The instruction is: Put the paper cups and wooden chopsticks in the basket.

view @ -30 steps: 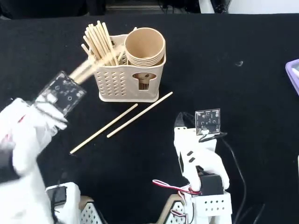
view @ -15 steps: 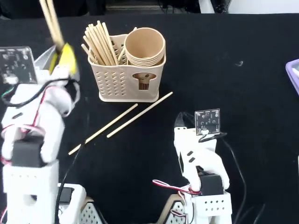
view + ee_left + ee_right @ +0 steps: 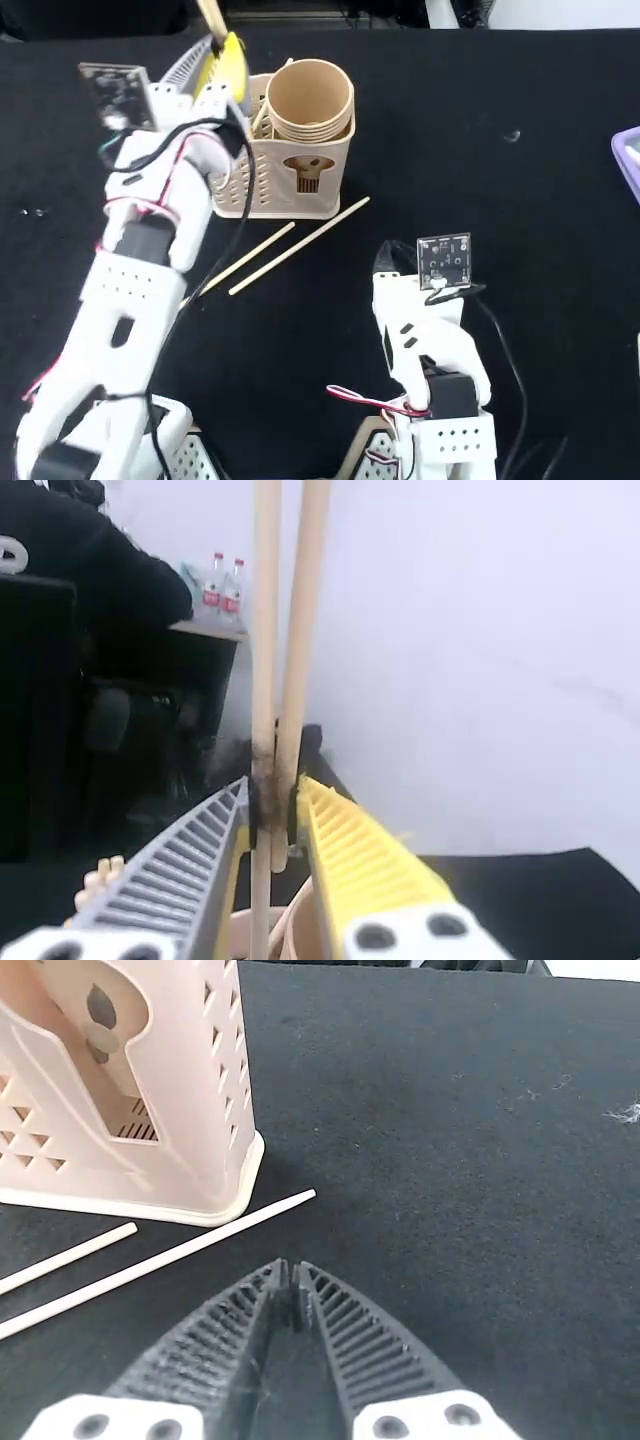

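Left gripper (image 3: 272, 790) brought chopsticks (image 3: 292, 630) to basket (image 3: 255, 185), beside cups (image 3: 310, 100).

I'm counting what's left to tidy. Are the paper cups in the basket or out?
In. The paper cups stand stacked upright inside the basket, rims above its wall.

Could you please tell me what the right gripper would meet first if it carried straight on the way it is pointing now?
Most likely the end of the nearer chopstick lying on the table just ahead of the right gripper; the basket sits off to one side. Depth is unclear.
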Controlling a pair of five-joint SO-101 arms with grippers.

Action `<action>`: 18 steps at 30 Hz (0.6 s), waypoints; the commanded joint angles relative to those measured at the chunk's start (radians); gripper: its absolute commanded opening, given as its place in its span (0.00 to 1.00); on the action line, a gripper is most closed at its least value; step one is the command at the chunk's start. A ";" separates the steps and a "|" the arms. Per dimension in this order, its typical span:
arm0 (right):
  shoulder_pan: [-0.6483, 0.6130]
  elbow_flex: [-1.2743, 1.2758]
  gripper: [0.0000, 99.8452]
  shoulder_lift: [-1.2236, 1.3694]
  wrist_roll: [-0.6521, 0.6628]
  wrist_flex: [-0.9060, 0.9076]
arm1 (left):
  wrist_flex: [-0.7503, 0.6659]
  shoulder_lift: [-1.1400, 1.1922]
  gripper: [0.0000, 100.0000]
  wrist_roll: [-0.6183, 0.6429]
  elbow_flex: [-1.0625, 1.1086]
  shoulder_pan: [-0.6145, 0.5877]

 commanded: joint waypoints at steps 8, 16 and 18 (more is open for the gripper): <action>0.008 -0.005 0.02 -0.079 0.041 -0.023 | -0.038 0.149 0.03 0.011 -0.013 -0.064; 0.008 -0.005 0.02 -0.079 0.052 -0.025 | 0.164 0.115 0.17 0.014 -0.004 -0.073; 0.008 -0.005 0.02 -0.079 0.052 -0.025 | 0.176 0.097 0.16 0.014 -0.004 -0.073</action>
